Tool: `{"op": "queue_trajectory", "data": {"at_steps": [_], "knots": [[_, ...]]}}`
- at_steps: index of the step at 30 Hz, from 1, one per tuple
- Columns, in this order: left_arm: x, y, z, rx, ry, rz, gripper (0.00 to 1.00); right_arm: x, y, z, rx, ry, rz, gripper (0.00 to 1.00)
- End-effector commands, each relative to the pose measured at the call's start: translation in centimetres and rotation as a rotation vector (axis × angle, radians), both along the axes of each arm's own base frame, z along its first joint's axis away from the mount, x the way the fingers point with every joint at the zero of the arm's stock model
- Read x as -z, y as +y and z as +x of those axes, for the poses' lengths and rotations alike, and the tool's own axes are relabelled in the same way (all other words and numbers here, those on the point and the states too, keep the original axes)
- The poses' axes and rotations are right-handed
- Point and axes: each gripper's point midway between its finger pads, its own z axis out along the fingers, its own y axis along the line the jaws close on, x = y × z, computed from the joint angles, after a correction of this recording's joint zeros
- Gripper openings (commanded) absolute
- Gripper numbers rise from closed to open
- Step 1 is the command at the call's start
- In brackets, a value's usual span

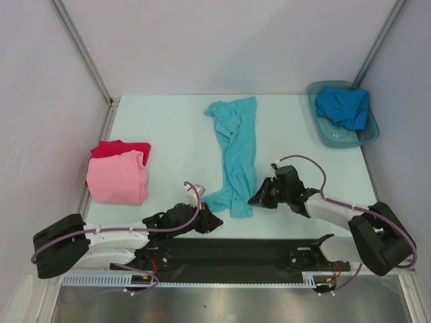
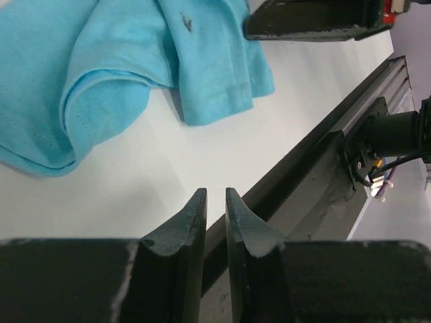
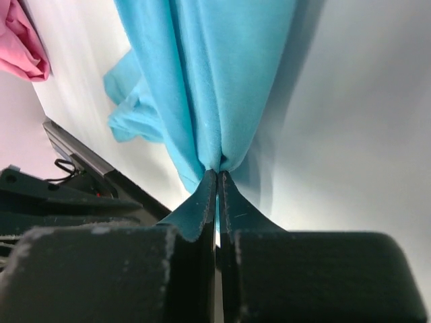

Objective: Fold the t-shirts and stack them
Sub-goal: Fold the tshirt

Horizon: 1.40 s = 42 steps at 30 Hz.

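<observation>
Top external view showed the right gripper (image 1: 256, 197) closed on the near right edge of the turquoise t-shirt (image 1: 237, 151), which stretched away from its jaws as a long rumpled strip across the table (image 1: 168, 128). The left gripper (image 1: 217, 222) lay low just to the near left of that shirt's bottom hem, apart from it. Far to the left of both sat the pink t-shirt (image 1: 119, 178), folded, lying on the red t-shirt (image 1: 118, 148). Beyond the right jaws, at the far right corner, the blue t-shirt (image 1: 343, 106) was heaped in the grey tub (image 1: 367, 134).

Left wrist view showed its jaws standing narrowly apart with nothing between them, over bare table; the turquoise hem (image 2: 101, 60) lay ahead and to the left, not touching.

Right wrist view showed its jaws pressed together on a gathered pinch of turquoise cloth (image 3: 209, 67), the folds fanning out from the tips. Pink fabric (image 3: 23, 47) showed at the upper left corner.
</observation>
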Motion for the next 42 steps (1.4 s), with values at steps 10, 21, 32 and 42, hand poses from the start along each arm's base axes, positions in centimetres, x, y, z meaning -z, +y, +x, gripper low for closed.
{"op": "queue_trajectory", "data": {"at_steps": [10,21,32,42], "knots": [[-2.0,-0.8,0.4,-0.003,-0.038,-0.017,0.22,-0.6,-2.2,-3.3,0.033,0.075,-0.054,0.0],[-3.0,-0.7,0.6,-0.008,-0.057,-0.017,0.22,0.3,-4.0,-5.6,0.071,0.099,-0.086,0.0],[-2.7,-0.2,0.5,-0.018,-0.057,-0.013,0.22,0.7,-4.0,-5.4,0.072,0.083,-0.091,0.24],[-1.9,0.4,0.5,-0.034,-0.049,0.003,0.22,-1.3,-3.3,-4.5,0.069,0.038,-0.053,0.62]]}}
